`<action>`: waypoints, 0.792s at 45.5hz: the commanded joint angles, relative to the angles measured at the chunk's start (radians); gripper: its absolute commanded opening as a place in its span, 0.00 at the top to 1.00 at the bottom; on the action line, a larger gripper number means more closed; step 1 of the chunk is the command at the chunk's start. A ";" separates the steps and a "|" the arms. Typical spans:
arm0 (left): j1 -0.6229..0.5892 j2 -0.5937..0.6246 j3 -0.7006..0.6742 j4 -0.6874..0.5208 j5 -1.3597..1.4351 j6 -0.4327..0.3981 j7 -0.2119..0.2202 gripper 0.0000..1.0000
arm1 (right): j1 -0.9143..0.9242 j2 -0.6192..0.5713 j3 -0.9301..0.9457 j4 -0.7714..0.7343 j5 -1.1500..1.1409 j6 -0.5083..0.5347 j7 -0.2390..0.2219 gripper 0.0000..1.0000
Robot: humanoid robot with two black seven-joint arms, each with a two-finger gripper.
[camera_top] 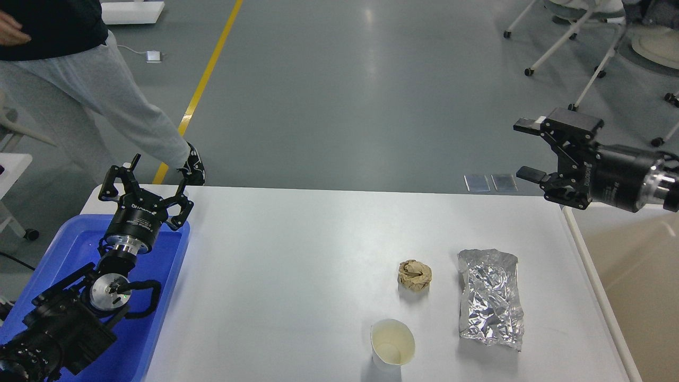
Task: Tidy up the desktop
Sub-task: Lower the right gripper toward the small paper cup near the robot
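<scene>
The white desktop (297, 276) holds a crumpled brown paper ball (414, 275), a crinkled silver foil bag (489, 298) to its right and a white paper cup (392, 344) near the front edge. My left gripper (155, 175) is open and empty above the far end of the blue tray (63, 249). My right gripper (528, 150) is open and empty, raised above the desktop's far right corner, pointing left, well behind the foil bag.
A beige white-rimmed bin (631, 276) stands at the desktop's right edge. A person in grey trousers (95, 101) walks on the floor behind the left corner. Wheeled chairs (578, 42) stand at the back right.
</scene>
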 commanded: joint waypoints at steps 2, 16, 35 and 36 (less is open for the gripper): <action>0.000 0.000 0.000 0.000 0.000 0.000 0.000 0.00 | 0.078 -0.011 -0.016 0.100 -0.244 0.148 -0.113 0.01; -0.001 0.000 0.000 0.000 0.000 0.000 0.000 0.00 | 0.109 0.032 -0.016 0.177 -0.448 0.455 -0.116 0.01; -0.001 0.000 0.000 0.000 0.000 0.000 0.000 0.00 | 0.072 0.201 -0.074 0.184 -0.686 0.466 -0.107 0.01; -0.001 0.000 0.000 0.000 0.000 0.000 0.000 0.00 | 0.066 0.209 -0.076 0.184 -0.704 0.466 -0.107 0.01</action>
